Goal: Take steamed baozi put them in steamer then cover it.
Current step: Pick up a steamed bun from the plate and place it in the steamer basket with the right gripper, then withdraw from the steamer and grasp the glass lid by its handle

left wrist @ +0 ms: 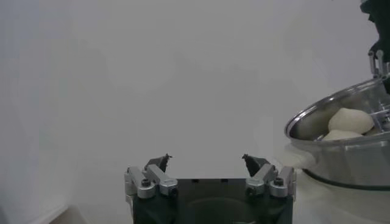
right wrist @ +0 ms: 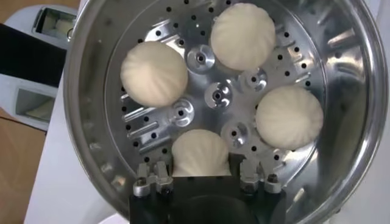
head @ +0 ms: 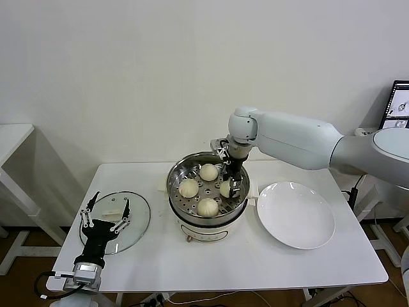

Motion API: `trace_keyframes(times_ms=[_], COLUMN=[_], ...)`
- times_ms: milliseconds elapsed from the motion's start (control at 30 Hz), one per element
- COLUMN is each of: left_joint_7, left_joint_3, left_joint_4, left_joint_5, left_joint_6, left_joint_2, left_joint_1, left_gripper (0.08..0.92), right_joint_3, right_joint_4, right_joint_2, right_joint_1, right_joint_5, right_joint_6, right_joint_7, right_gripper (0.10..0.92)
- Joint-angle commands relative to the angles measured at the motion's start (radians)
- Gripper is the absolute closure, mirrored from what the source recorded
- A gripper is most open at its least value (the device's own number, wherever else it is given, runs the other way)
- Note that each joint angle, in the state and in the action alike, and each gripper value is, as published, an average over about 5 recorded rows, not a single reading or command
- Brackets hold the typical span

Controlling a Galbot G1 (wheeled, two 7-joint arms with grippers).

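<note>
The steamer (head: 176,176) stands mid-table, a shiny basket on a cream-white pot base. Several steamed baozi lie on its perforated floor: one at the back (head: 209,171), one on the left (head: 188,187), one in front (head: 208,206). My right gripper (head: 227,185) reaches down inside the right side of the basket. In the right wrist view its fingers (right wrist: 155,176) stand open around a fourth baozi (right wrist: 200,155) that rests on the steamer floor (right wrist: 219,94). My left gripper (head: 111,201) stands open at the table's left, empty, above the glass lid (head: 137,220).
A flat white plate (head: 296,214) lies bare to the right of the steamer. The clear glass lid lies flat on the left part of the table. The left wrist view shows the steamer's side (left wrist: 347,158) off to one side and the white wall behind.
</note>
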Motion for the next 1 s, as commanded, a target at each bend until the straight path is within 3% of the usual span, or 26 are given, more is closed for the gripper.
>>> trace_keyframes(times_ms=[33,200,600,767,1000], left_joint_7=[-0.001,-0.003,-0.006,-0.017,-0.031], left_joint_3=[0.000,0.004,0.005,-0.007,-0.009], left_joint_4=[0.004,0.001,0.007,0.002,-0.010], left_joint_5=[0.001,0.003,-0.007,-0.065,-0.099], left_joint_6=[0.000,0.003,0.019,0.065,0.077], left_joint_2=[0.000,-0.002,-0.009,-0.009,-0.004], left_joint_1=[0.001,0.001,0.000,-0.009,-0.028], left_gripper=[0.177,0.177,0.177,0.177,0.177], right_joint_3=[0.016,0.048,0.412,0.733,1.250], right_joint_4=[0.004,0.037,0.156,0.234,0.347], right_joint_2=[-0.009,-0.070,-0.434,-0.588,-0.707], right_joint_1=[-0.013,0.027,-0.004,-0.222,-0.713], right_joint_5=[0.008,0.045,0.111,0.158,0.341], right_joint_6=[-0.002,-0.002,0.004,0.064,0.270], right_joint_7=[0.014,0.002,0.008,0.140,0.528], right_gripper=[0.315,0.213,0.203,0.203,0.203])
